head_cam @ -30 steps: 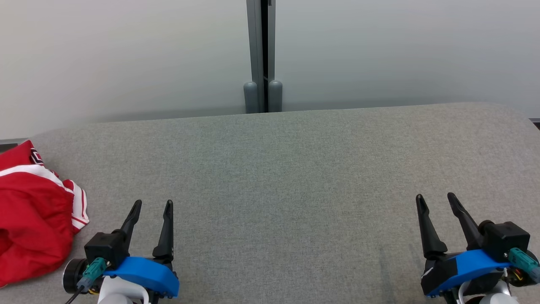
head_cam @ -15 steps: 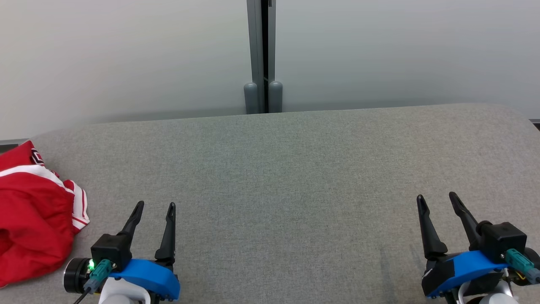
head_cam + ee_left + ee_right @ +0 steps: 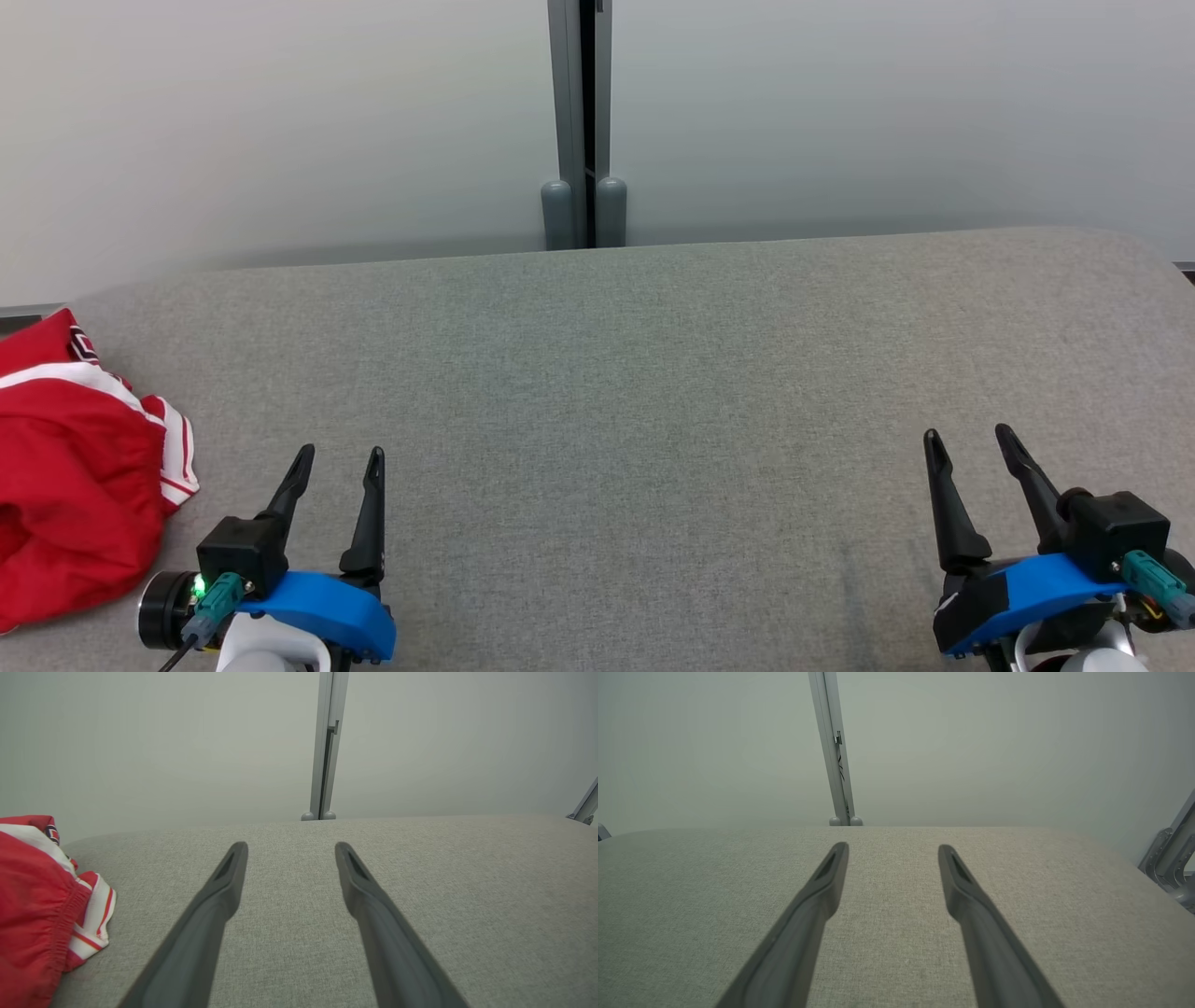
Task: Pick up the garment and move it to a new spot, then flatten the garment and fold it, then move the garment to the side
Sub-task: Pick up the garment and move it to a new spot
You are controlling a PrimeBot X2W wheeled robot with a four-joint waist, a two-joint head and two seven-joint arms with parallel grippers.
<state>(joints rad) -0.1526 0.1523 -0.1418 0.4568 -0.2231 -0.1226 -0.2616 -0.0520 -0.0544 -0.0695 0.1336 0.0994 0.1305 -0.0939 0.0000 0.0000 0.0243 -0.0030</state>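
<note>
The grey tabletop (image 3: 635,392) is wide, so finding a new spot is no worry; the trouble sits at its left end. The red garment (image 3: 75,485) lies crumpled there in thick folds, cut off by the head view's left border, so I cannot tell how much hangs past the edge. A grasp on one loose fold could lift a single layer and leave the rest trailing, or drag the heap off the tabletop. The left pincer (image 3: 341,452) is spread wide and empty, near the garment but pointing past it. It must turn toward the cloth, and a flat approach could shove the heap outward. The right pincer (image 3: 966,432), equally wide and empty, is well apart at the other end, too far to steady anything. The white-striped hem (image 3: 96,914) is the nearest hold, but thin trim may slip free.
</note>
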